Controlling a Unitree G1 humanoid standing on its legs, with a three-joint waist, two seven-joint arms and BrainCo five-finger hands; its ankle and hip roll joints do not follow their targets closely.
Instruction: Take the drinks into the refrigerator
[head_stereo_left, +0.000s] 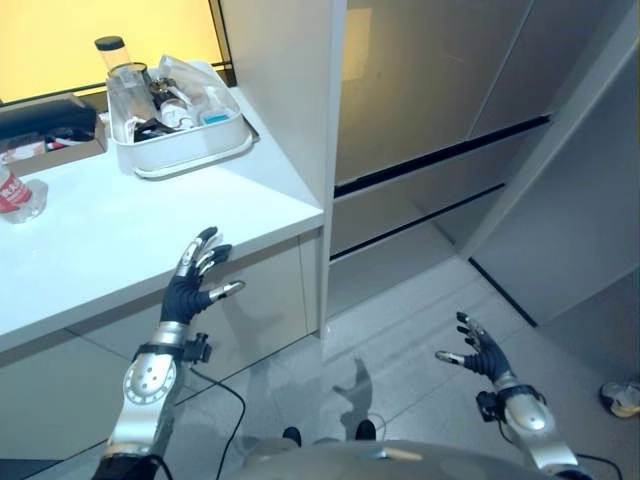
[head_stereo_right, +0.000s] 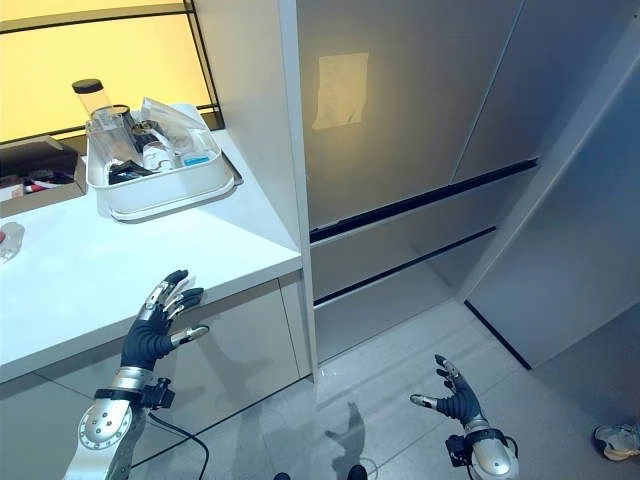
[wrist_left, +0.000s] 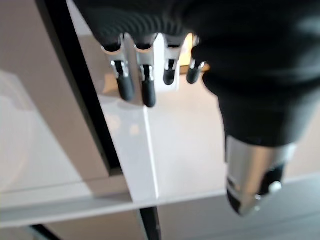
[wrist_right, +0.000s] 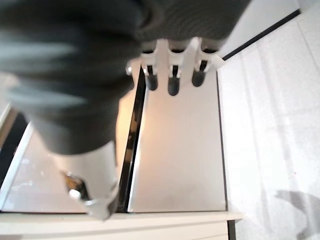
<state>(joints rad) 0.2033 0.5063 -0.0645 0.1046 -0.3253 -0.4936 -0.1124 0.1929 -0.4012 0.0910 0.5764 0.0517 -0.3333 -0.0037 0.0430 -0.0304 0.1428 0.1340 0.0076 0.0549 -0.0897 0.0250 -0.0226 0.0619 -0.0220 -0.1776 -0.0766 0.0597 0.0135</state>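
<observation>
A clear drink bottle with a red label (head_stereo_left: 12, 195) stands at the far left of the white counter (head_stereo_left: 120, 240). The grey refrigerator (head_stereo_left: 430, 90) rises to the right of the counter, its doors and lower drawers closed. My left hand (head_stereo_left: 190, 285) hovers open at the counter's front edge, fingers straight (wrist_left: 135, 85), holding nothing. Well above the floor in front of the refrigerator, my right hand (head_stereo_left: 485, 355) is spread open and empty, fingers (wrist_right: 172, 80) pointing toward the fridge front.
A white bin (head_stereo_left: 185, 145) with a black-capped clear bottle (head_stereo_left: 115, 60) and several small items sits at the counter's back. A black object on a cardboard box (head_stereo_left: 45, 125) lies left of it. A grey panel (head_stereo_left: 590, 200) stands at right; a person's shoe (head_stereo_left: 622, 397) is nearby.
</observation>
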